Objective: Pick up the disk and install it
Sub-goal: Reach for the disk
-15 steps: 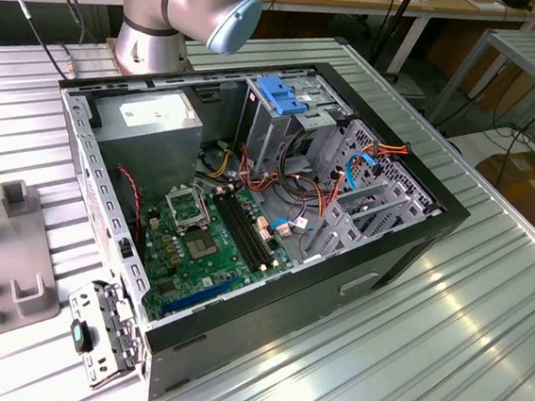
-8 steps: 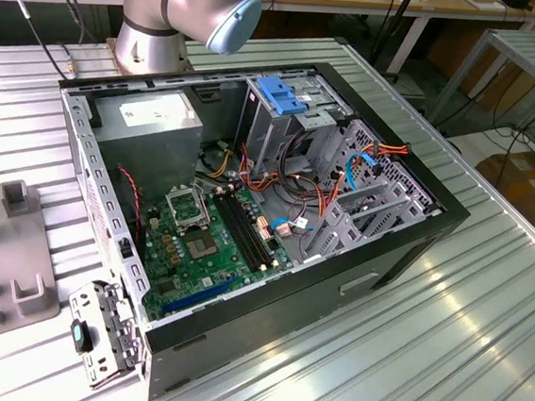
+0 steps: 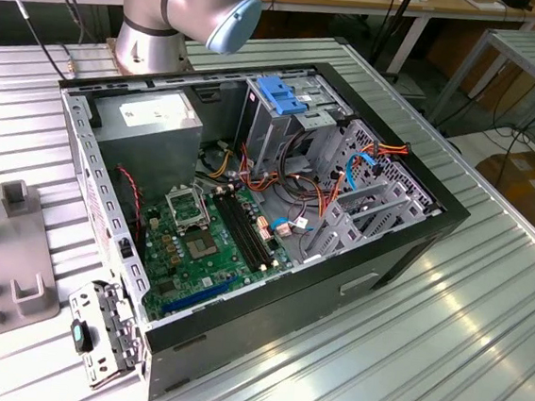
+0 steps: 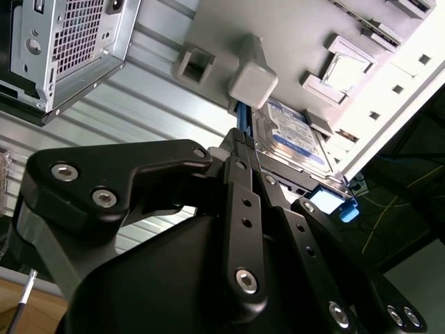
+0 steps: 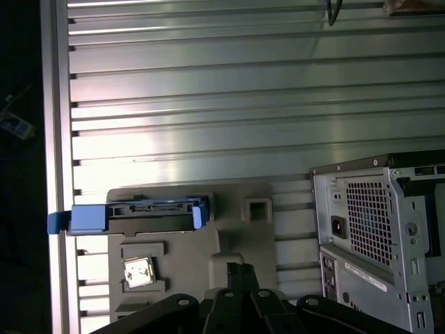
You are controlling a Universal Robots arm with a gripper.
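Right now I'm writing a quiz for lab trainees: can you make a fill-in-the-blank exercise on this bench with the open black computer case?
The flat metal disk with a blue-and-white label rests on a ____ fixture plate. Its plastic side rails are ____. The black gripper holds ____. The circuit board inside the open black computer case is ____.
Missing words: grey, blue, nothing, green.
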